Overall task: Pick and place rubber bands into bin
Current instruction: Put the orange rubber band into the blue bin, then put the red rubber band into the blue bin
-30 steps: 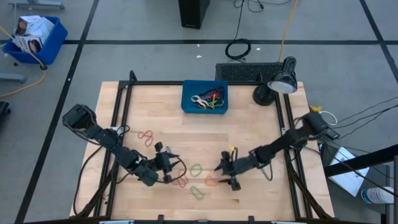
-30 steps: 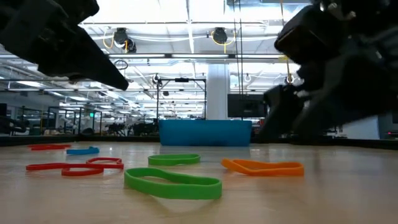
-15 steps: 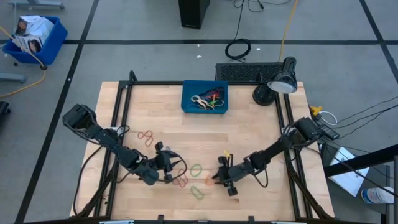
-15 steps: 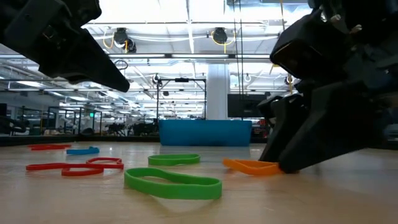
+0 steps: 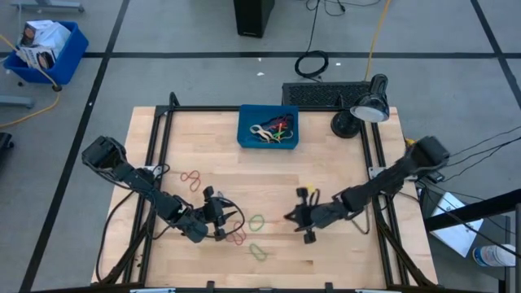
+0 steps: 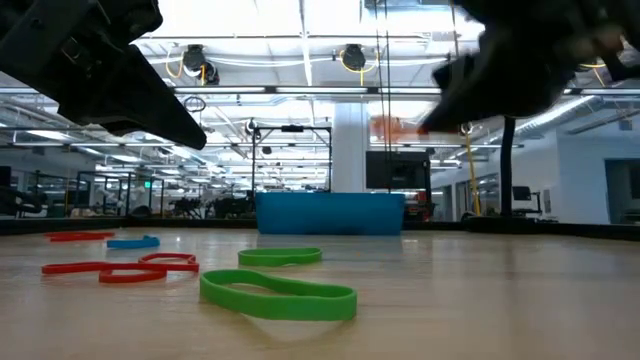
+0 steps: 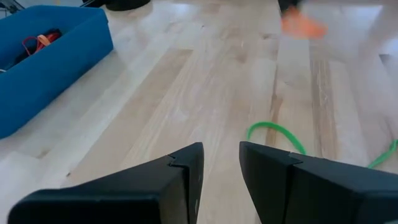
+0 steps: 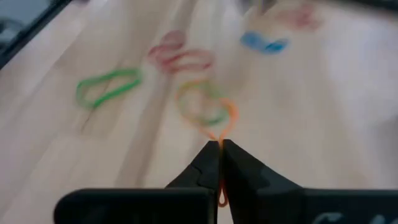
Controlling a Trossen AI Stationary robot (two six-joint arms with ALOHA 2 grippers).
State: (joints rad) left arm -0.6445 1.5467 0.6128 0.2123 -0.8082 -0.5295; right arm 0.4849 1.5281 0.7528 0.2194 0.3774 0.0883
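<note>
My right gripper (image 8: 221,149) is shut on an orange rubber band (image 8: 214,121) and hangs above the table's near middle (image 5: 287,218). In the low view it is a dark blur (image 6: 430,125) with the orange band (image 6: 390,127) at its tip. My left gripper (image 7: 221,165) hovers open over the near left (image 5: 220,220) with nothing between its fingers. Green (image 5: 256,221) (image 5: 259,251) and red (image 5: 236,238) (image 5: 191,177) rubber bands lie flat on the wood. The blue bin (image 5: 244,130) sits at the far middle with several bands in it. My right gripper pinches one narrow end of the orange band (image 8: 219,142) between its two fingertips. The fingers slant down from the table's right side. The rest of the loop hangs beyond the tips, slack and clear of the table.
A black lamp (image 5: 370,106) and a dark keyboard (image 5: 321,94) stand at the far right. Black frame rails (image 5: 159,163) run along the table's sides. More bands show in the low view: green (image 6: 278,295), red (image 6: 120,270), blue (image 6: 132,241).
My right gripper has dropped onto the orange band near the front edge and shut on it. It has then risen and drawn back slightly toward the far right. The band has been lifted clear of the wood.
</note>
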